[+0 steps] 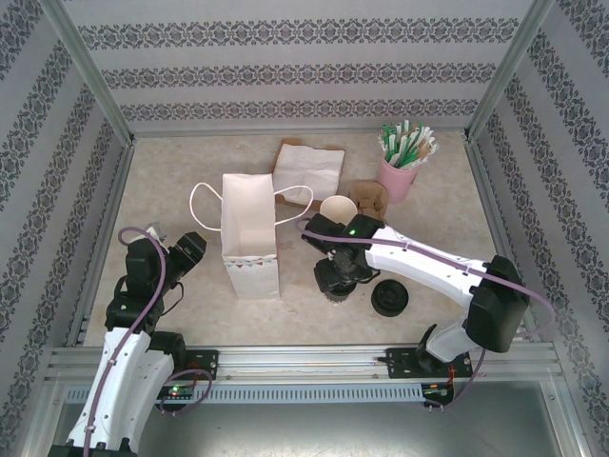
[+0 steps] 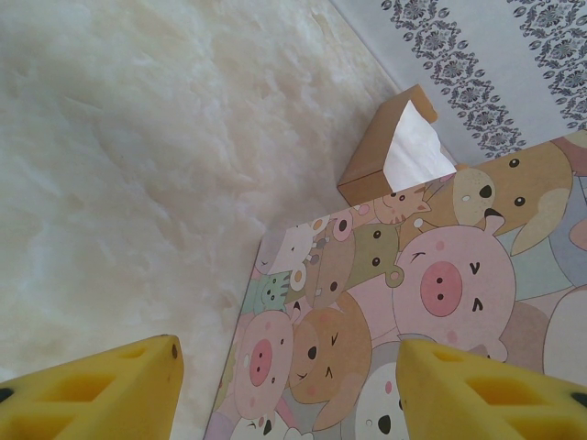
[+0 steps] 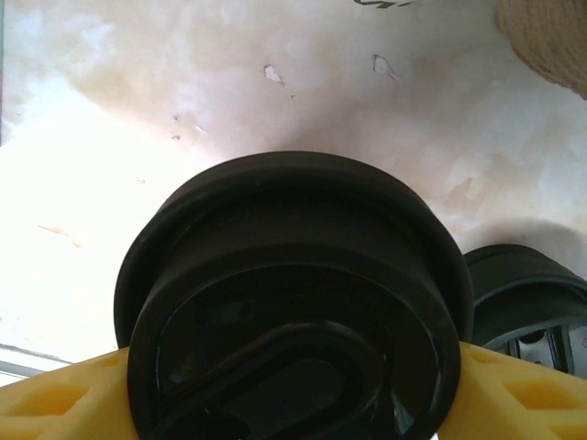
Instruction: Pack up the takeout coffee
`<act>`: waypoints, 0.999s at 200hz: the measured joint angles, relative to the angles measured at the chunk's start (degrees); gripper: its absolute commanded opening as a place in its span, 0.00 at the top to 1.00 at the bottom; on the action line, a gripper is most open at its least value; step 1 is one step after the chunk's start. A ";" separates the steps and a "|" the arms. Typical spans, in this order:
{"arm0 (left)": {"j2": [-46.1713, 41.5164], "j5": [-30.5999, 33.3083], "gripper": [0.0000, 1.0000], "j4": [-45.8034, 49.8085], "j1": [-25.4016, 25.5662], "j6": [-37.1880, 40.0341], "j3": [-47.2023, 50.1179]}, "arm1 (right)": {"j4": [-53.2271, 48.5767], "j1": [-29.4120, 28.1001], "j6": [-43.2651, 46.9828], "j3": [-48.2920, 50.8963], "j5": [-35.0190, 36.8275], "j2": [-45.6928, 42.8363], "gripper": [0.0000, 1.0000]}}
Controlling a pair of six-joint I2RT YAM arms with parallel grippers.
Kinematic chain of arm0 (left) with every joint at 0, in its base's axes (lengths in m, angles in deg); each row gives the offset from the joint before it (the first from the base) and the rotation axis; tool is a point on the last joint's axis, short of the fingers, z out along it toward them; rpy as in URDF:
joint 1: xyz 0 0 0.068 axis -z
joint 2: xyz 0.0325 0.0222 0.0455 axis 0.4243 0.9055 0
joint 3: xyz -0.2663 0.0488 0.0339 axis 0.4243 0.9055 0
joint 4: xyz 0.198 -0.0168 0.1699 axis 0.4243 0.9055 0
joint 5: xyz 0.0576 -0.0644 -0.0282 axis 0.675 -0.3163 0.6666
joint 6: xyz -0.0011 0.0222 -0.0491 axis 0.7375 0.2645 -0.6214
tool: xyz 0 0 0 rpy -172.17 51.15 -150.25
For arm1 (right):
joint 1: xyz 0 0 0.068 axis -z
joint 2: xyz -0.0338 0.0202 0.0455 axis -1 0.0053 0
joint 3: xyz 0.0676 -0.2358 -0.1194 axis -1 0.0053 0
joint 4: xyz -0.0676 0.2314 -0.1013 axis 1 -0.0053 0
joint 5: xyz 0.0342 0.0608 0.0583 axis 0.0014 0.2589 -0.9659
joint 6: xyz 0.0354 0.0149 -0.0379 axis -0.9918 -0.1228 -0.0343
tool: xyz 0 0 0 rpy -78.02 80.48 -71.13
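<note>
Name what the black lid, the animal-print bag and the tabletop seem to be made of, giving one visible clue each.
Black lid: probably plastic with a glossy finish, judging by its moulded ridges and bright reflections.
Animal-print bag: likely matte paper, since it has a flat printed side and a sharp folded edge.
Tabletop: marble-look, cream with faint veining. Whether it is stone or laminate cannot be told.

The top camera sits above and behind the arm bases at the near edge, looking down over the whole worktop (image 1: 171, 190) to its far edge. The left wrist camera looks past the left gripper (image 2: 286, 367), close to the paper bag (image 2: 413, 302) standing mid-worktop, which the top view shares. The right wrist camera is pressed very near the black lid (image 3: 293, 302) between the fingers of the right gripper (image 3: 289, 399); that lid and the neighbouring loose lid (image 3: 532, 302) also show from above.
</note>
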 measured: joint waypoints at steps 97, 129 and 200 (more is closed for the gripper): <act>0.55 -0.11 0.36 0.00 0.00 -0.02 -0.22 | 0.46 0.07 -1.27 0.26 0.61 -1.18 0.27; 0.59 -0.35 0.36 -0.02 0.00 -0.02 -0.35 | 0.17 0.74 -1.25 0.15 0.48 -1.22 0.25; 0.87 -0.90 0.36 -0.02 0.00 -0.04 -0.87 | -0.83 1.49 -1.29 -0.35 1.05 -2.45 0.21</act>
